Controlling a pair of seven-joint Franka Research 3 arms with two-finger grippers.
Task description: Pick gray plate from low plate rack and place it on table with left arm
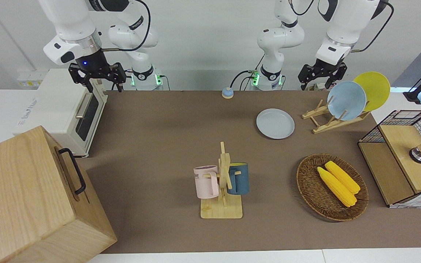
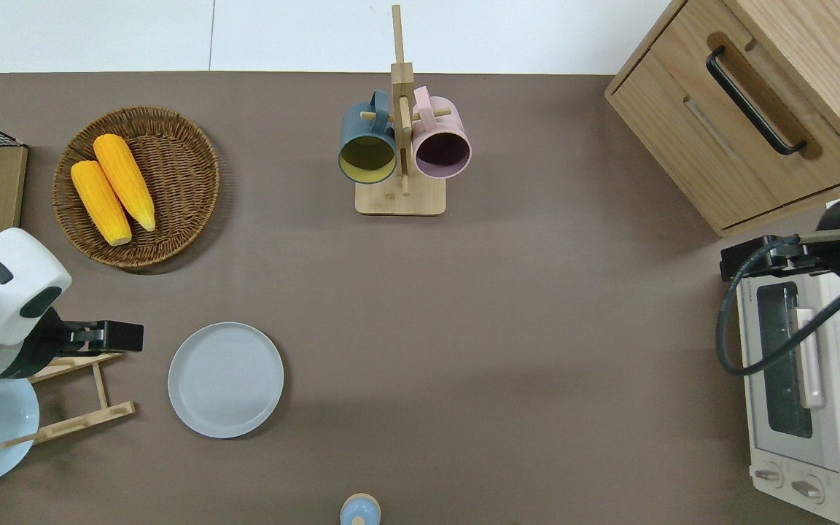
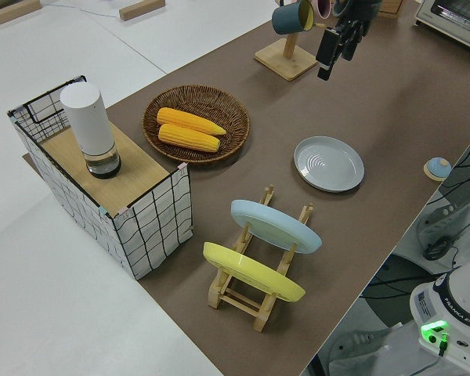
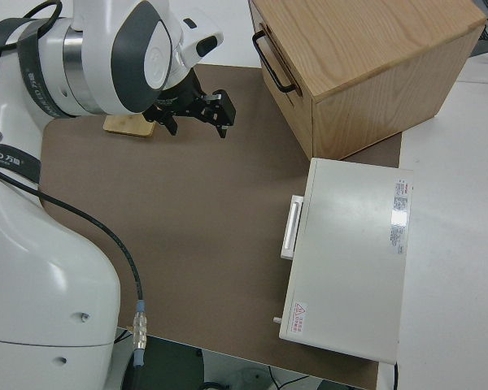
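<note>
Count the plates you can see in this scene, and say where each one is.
3. The gray plate lies flat on the table. The light blue plate and the yellow plate stand in the low plate rack.

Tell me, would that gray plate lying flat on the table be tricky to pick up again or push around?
Probably awkward to grab: the gray plate lies flat on the table, leaving only its shallow rim to pinch. It looks rigid and smooth, so a push would likely slide it rather than tip or roll it.

gray plate (image 1: 275,123) flat on table (image 1: 159,146), beside low plate rack (image 1: 333,118); left claw (image 1: 322,77) empty
</note>
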